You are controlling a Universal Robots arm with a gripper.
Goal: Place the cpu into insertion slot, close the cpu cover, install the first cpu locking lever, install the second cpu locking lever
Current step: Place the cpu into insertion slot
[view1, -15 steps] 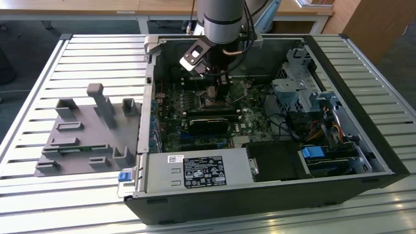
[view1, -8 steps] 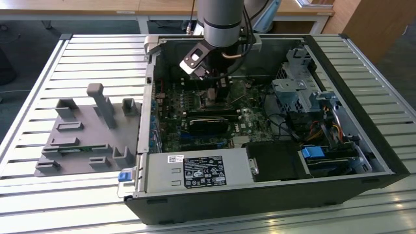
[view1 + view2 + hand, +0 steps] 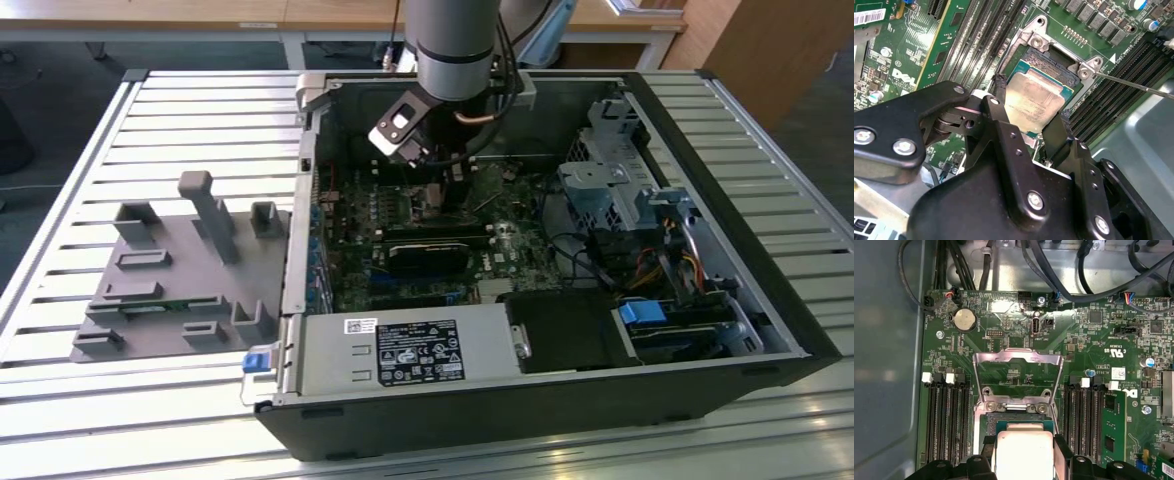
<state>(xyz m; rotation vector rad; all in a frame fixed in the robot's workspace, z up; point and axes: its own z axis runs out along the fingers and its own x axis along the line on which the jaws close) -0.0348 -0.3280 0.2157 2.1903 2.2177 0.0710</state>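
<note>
The cpu [image 3: 1036, 97] is clamped edge-to-edge in your gripper [image 3: 1027, 106], over the insertion slot [image 3: 1054, 56]: placing step; seating needs it square and level.

Counted one cpu [image 3: 1024, 455], one insertion slot [image 3: 1053, 59], one cpu cover [image 3: 1016, 356], one tool [image 3: 1030, 102] with two fingers [image 3: 1001, 115], two memory slot banks [image 3: 946, 425], one coin battery [image 3: 965, 319], one computer case [image 3: 534, 405], one power supply [image 3: 407, 352], one grey fixture [image 3: 174, 270], one arm [image 3: 454, 40], one table [image 3: 80, 400].

Bright daylight, glare on the slatted table [image 3: 134, 420], shade inside the computer case [image 3: 534, 410]
</note>
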